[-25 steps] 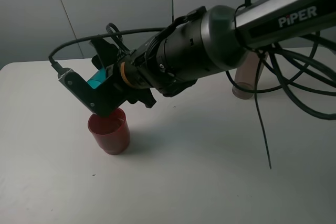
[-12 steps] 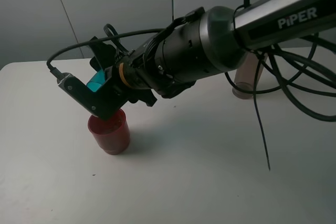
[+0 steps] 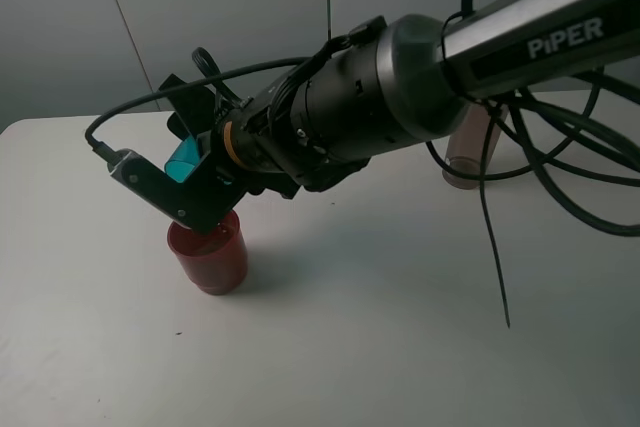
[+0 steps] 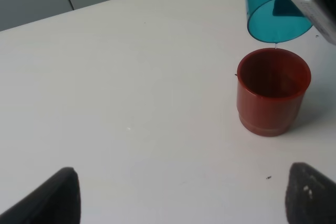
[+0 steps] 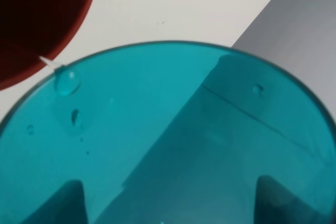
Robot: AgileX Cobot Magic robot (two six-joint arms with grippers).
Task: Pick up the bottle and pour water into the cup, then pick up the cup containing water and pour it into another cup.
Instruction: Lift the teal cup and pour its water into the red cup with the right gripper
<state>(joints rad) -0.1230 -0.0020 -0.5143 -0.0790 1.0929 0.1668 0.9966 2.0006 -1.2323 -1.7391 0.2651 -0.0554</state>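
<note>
I have the right hand (image 3: 190,172) clamped on the teal tumbler (image 4: 275,11), tipped mouth-down above the red cup (image 4: 273,90) so the last drops fall inside.

A robotics lab or test bench, by the look of it. A plain white table (image 3: 400,327) stands against bare grey wall panels (image 3: 230,7), and loose black cables (image 3: 560,167) trail from a robot arm (image 3: 520,27) marked PiPER.
</note>
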